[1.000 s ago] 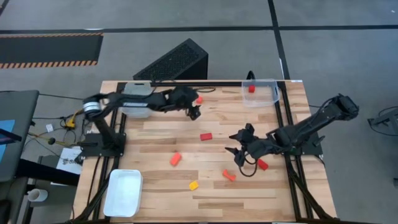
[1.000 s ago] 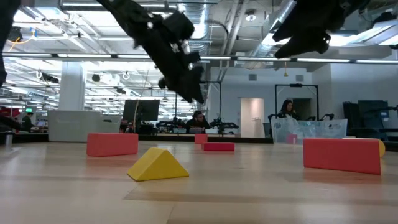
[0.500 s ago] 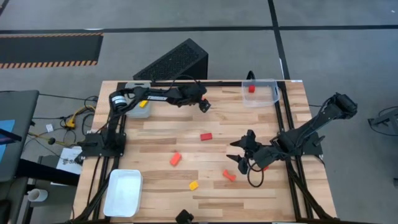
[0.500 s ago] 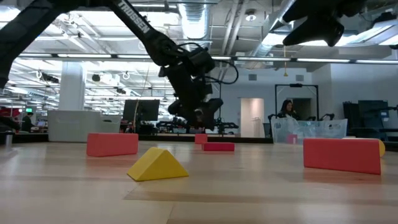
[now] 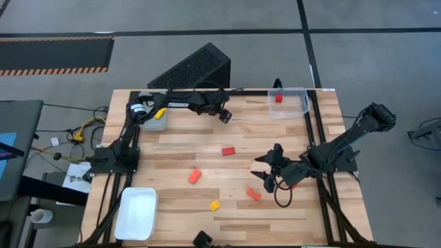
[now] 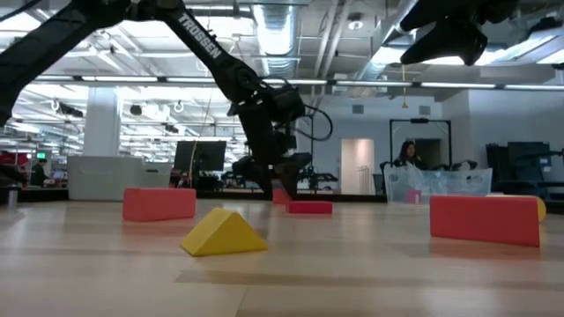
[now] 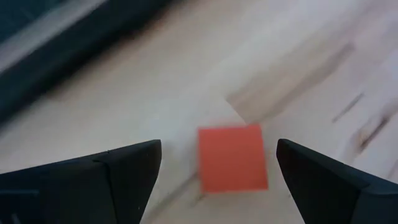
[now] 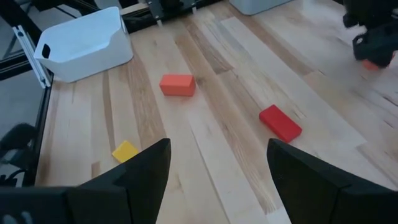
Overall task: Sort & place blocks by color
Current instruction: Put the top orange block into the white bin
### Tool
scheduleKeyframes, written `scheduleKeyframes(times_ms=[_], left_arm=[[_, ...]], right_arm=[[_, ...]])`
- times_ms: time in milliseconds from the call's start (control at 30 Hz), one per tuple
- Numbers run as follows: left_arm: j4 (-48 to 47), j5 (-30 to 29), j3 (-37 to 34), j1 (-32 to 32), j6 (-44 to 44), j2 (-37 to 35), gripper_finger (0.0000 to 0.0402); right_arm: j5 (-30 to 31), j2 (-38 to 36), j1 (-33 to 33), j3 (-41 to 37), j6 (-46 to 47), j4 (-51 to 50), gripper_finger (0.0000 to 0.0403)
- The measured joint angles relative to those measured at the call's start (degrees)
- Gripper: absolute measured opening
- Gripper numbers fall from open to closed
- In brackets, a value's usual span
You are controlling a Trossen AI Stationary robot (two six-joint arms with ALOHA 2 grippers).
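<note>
Wooden tabletop (image 5: pixel 172 145) carries scattered blocks. Left gripper (image 5: pixel 224 116) reaches to the far edge, fingers spread wide either side of an orange-red cube (image 7: pixel 232 158), apparently lined up to grasp it. Right gripper (image 5: pixel 269 171) hangs open mid-table over a red bar (image 8: pixel 280 122), orange bar (image 8: pixel 177 84) and yellow block (image 8: pixel 125 150); nothing blocks the cube

Red (image 5: pixel 228 151), orange (image 5: pixel 194 176) and yellow blocks (image 5: pixel 215 204); white tray (image 5: pixel 136 214); pale striped wood table (image 5: pixel 172 145).

Three trays (image 5: pixel 136 213) on the surface (image 5: pixel 165 155), folks. Two yellow blocks (image 5: pixel 215 204) up. Six red or orange blocks (image 5: pixel 227 150) counted.
</note>
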Motion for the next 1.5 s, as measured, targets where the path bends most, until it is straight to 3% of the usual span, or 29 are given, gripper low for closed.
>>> scheduleKeyframes(times_ms=[333, 467, 733, 967, 1200, 1500], left_arm=[[0.35, 1.83, -0.1, -0.11, -0.69, 0.16, 0.0285], [-0.28, 1.72, -0.1, -0.09, 0.09, 0.16, 0.0236], [-4.84, -2.95, -0.05, -0.42, 4.8, -1.38, 0.0096], [-10.69, 0.37, -0.11, -3.1, 8.58, -3.24, 0.0097], [-18.98, -10.54, -0.12, -9.79, 10.48, -9.89, 0.0102], [-31.52, -13.51, -0.12, -23.52, 6.97, -26.95, 0.0101]], right_arm=[[0.0, 0.0, 0.0, 0.0, -0.8, 0.29, 0.029], [0.0, 0.0, 0.0, 0.0, -1.49, 0.63, 0.029], [-0.2, 0.0, 0.0, 0.0, -2.24, 0.41, 0.029], [-0.22, 0.0, 0.0, 0.0, -3.16, -0.03, 0.029], [-0.35, -0.02, -0.02, 0.02, -3.11, -3.15, 0.029], [-0.39, -0.02, -1.14, 0.02, -4.55, -3.56, 0.029]])
